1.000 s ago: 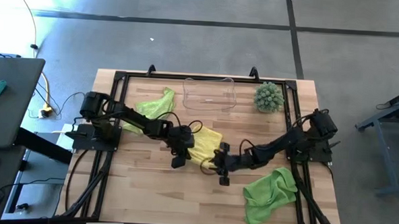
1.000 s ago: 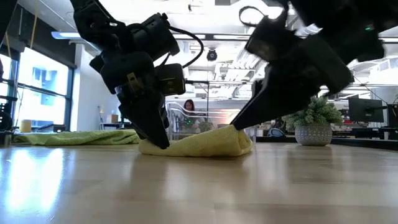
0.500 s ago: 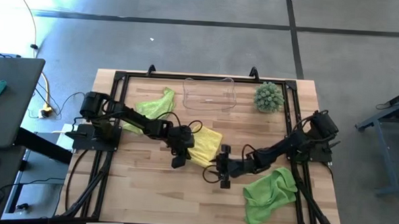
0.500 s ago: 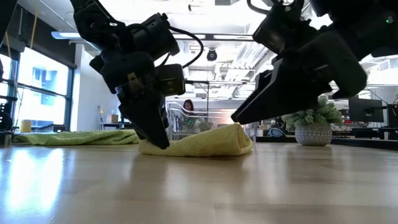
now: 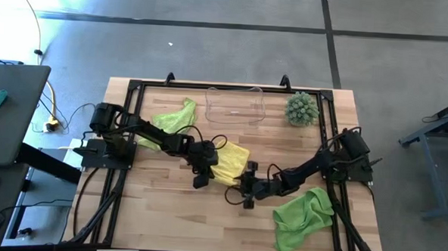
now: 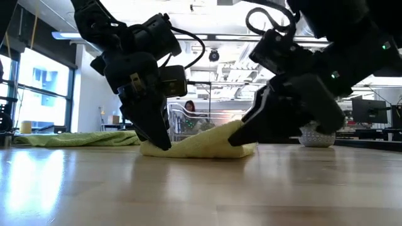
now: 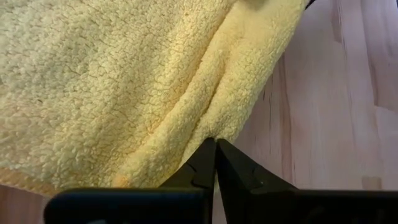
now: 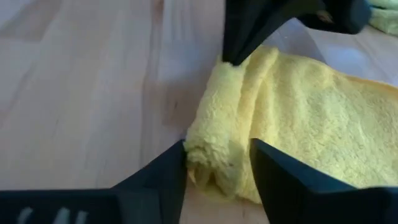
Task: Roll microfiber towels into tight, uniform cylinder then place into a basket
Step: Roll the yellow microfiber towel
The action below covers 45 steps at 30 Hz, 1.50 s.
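Yellow microfiber towel (image 5: 230, 163) lies partly rolled at the centre of the high view, on the wooden table (image 5: 167, 214), with its rolled edge running along the lower left side of the cloth. At one end of that roll the left gripper (image 5: 199, 182) is pressed down with its fingers together, pinning the cloth or nipping its edge; the left wrist view shows the two tips meeting right at the towel's fold. At the other end the right gripper (image 8: 217, 163) has its fingers apart, straddling the roll's end without yet clamping it, as the right wrist view shows. To do this step well, the right fingers probably need to close squarely on the whole thickness of the roll, not just its outer layer, then turn in time with the left so the cylinder stays even from end to end. Uneven pull would likely cone the roll or let it slacken. Farther out, one lime green towel (image 5: 173, 118) sits crumpled in the upper left of the table, another (image 5: 302, 217) at the lower right, both untouched. The clear basket (image 5: 235, 105) waits at the top centre, beside a spiky plant (image 5: 301, 108).
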Motion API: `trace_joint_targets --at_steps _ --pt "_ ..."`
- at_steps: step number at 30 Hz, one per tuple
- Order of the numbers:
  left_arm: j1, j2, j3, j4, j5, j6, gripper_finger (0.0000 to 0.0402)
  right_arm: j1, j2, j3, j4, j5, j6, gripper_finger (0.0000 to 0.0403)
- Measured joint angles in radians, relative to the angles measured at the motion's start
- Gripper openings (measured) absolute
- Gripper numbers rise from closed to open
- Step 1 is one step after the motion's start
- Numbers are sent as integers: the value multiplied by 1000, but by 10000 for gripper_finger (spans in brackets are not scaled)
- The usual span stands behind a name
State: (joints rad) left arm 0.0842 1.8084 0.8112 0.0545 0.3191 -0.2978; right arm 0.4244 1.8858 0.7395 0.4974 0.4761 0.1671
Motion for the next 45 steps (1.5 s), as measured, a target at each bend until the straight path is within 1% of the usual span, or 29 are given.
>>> trace_joint_targets --at_steps 4,6,7,8,11,13,15,17,20,22,24,27,29,30,37,41,43,45 --pt "-1 0 -1 11 -1 11 13 1 0 0 22 -10 121 77" --pt "-1 -8 -2 9 -4 46 25 1 0 0 5 -36 252 31" --pt "-1 -12 -2 9 -6 69 32 1 0 0 -5 -42 330 17" --pt "-1 -21 -2 2 -8 91 40 1 0 0 -17 -43 401 10" --pt "-1 -63 -3 -14 -8 164 64 1 0 0 -90 -44 659 23" --pt "-3 -94 -3 -22 -8 239 77 1 -3 4 -132 -43 804 26" --pt "-13 -132 -3 -28 -8 323 88 1 -4 4 -161 -41 911 18" --pt "-34 -159 -1 -29 -10 432 94 3 -6 3 -177 -38 968 7" --pt "-78 -159 -1 -32 -23 578 96 3 -5 3 -175 -36 996 6" --pt "-109 -142 0 -16 -60 660 97 3 -5 3 -174 -34 999 7" --pt "-139 -115 -2 -10 -155 716 97 3 -4 3 -174 -34 1004 6" --pt "-167 -85 -1 50 -331 747 98 3 -3 2 -172 -34 1005 4" --pt "-174 -70 0 65 -401 757 98 3 -3 2 -171 -34 1005 4" --pt "-174 -60 0 65 -417 762 98 3 -3 1 -171 -35 1005 4" --pt "-159 -5 -1 71 -424 762 98 1 -2 0 -165 -34 1002 3" --pt "-131 22 0 91 -448 711 98 1 -2 -1 -160 -34 995 3" --pt "-113 32 2 92 -428 679 97 1 -1 -2 -148 -34 974 3" --pt "-92 44 3 85 -368 619 97 1 0 -3 -133 -35 936 9"
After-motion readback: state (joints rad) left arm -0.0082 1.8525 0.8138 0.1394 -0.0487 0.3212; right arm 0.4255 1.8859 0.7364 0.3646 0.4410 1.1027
